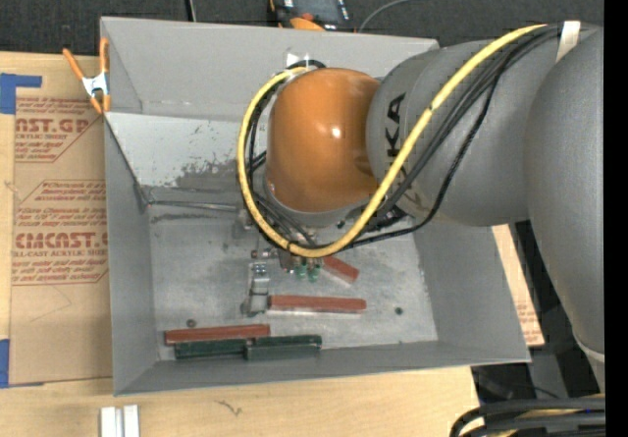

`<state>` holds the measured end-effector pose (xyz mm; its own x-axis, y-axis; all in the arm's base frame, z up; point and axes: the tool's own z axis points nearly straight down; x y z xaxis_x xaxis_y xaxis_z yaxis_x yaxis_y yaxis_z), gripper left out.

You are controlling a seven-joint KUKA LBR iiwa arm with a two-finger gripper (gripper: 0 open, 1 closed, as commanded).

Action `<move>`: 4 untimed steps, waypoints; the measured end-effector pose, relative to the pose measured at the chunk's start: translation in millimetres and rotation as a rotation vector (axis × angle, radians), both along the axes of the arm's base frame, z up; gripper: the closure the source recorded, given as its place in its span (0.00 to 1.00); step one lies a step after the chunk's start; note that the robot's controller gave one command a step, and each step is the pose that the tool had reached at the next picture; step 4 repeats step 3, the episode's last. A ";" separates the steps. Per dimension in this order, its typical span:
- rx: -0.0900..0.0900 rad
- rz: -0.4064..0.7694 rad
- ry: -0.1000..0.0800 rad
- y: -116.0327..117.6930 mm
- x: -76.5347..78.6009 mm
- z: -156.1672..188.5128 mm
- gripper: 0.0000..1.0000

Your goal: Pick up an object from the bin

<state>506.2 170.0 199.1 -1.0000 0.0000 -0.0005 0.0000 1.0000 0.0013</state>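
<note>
My gripper pokes out from under the arm's orange cover, low over the middle of the bin floor. Just to its right lies a long reddish-brown stick, with its left end close to the gripper. A shorter red piece lies tilted a little above that stick, partly hidden by the cover. Something small and green shows at the cover's lower edge.
Along the bin's front wall lie a reddish-brown bar and a dark green bar, side by side. The arm and its cover hide the back and right of the bin. The left part of the floor is bare scratched metal.
</note>
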 end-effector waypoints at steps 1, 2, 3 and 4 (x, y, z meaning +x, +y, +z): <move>-0.001 0.454 0.001 -96.5 -13.4 -122.0 0.00; 0.000 0.452 -0.005 -95.6 -11.0 -119.8 1.00; -0.002 0.481 -0.009 -98.4 -12.9 32.0 1.00; -0.002 0.481 -0.009 -98.4 -12.9 32.0 1.00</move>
